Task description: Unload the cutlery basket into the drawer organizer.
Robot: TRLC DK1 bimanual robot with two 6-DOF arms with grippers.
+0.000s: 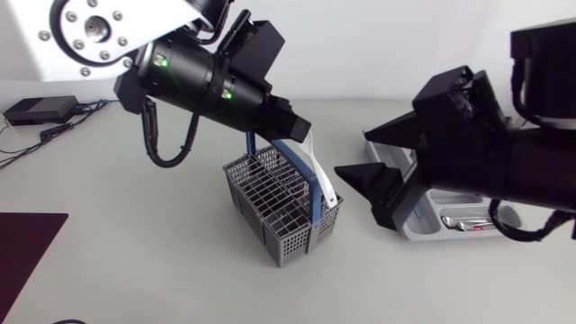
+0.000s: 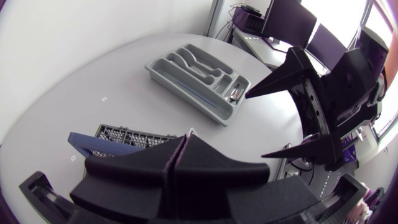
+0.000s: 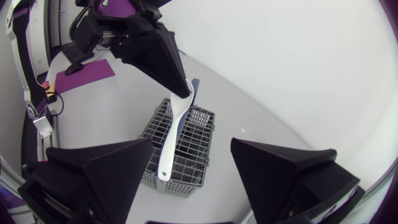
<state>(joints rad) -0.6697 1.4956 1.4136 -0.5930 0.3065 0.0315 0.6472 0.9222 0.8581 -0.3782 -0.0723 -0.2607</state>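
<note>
Left claw [image 1: 295, 124] clamped on a white spatula [image 3: 171, 134] above the basket [image 1: 270, 207], right claw [image 1: 355, 153] spread apart beside the basket, organizer [image 1: 421, 225] beyond it.

I count one cutlery basket [image 1: 281, 211], one white spatula [image 3: 173, 134] and one drawer organizer [image 1: 432, 227] on the right; the silver cutlery [image 1: 468, 222] in it is too small to count. On the left, one dark mat [image 1: 22, 252] near; one black box [image 1: 38, 109] far.

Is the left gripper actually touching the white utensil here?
Touching. In the right wrist view, the left gripper is shut on the upper end of the white utensil, its fingers pressing from both sides.
</note>
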